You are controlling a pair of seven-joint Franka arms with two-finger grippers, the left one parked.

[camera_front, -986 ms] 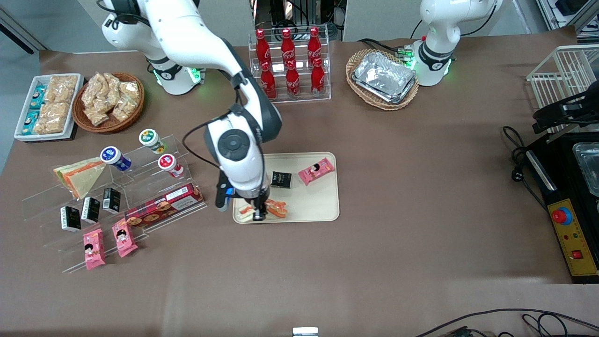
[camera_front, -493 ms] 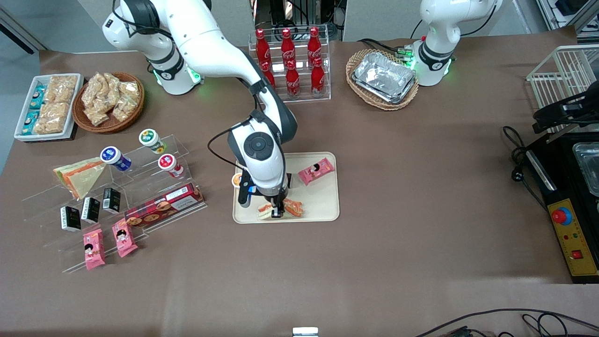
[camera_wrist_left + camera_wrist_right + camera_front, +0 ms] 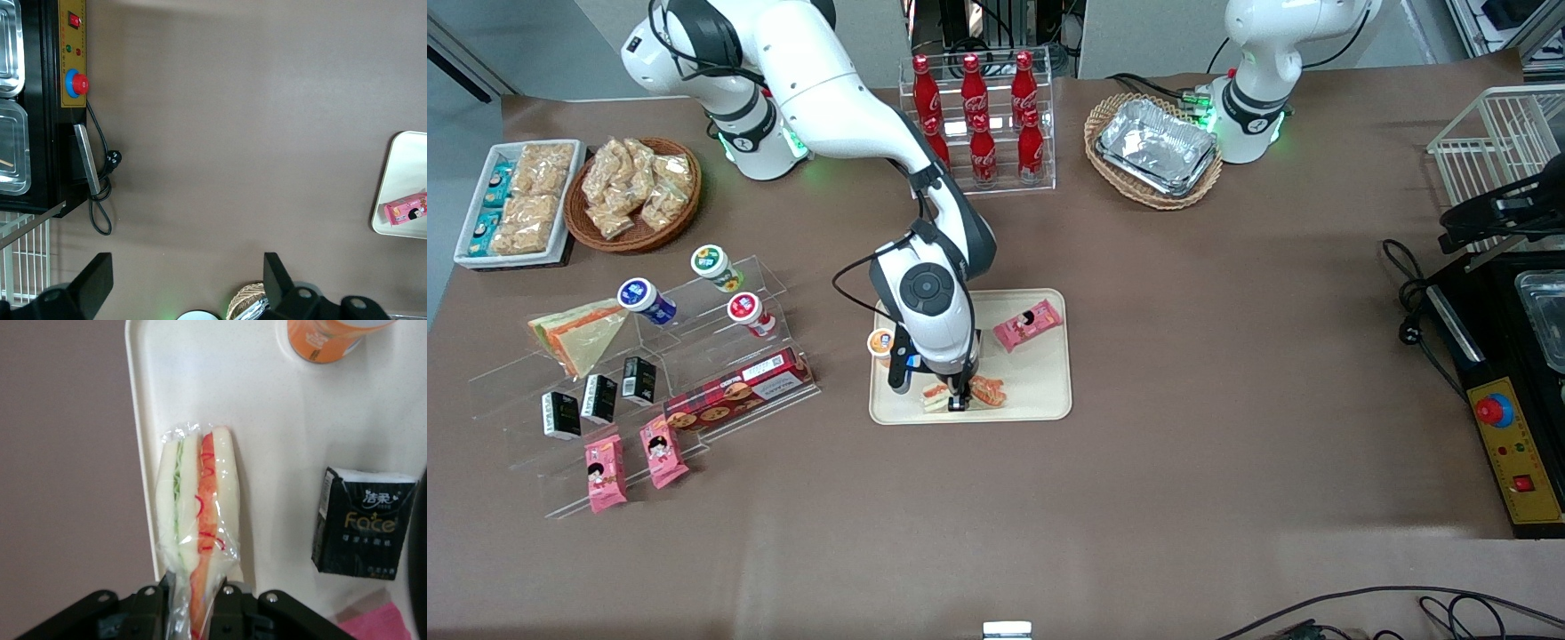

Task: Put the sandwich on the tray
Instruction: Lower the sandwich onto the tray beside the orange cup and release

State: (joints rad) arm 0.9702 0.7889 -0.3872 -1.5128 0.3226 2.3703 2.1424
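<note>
My right gripper [image 3: 959,402] is over the part of the cream-beige tray [image 3: 1040,391] nearest the front camera. It is shut on the clear-wrapped sandwich [image 3: 983,392], a pale wedge with red-orange, white and green layers. In the right wrist view the gripper [image 3: 193,603] pinches the sandwich [image 3: 197,513] at its narrow end, just over the tray [image 3: 267,420] close to its rim. I cannot tell whether the sandwich rests on the tray or hangs just above it.
On the tray lie a pink snack pack [image 3: 1028,324], a black tissue pack [image 3: 360,523] and an orange-lidded cup [image 3: 881,342]. A similar sandwich wedge [image 3: 578,331] sits on the clear display steps toward the working arm's end. Red bottles [image 3: 978,116] stand farther from the camera.
The gripper has carried the sandwich sideways along the tray's near edge toward the tray's middle and lower. It stays shut on it.
</note>
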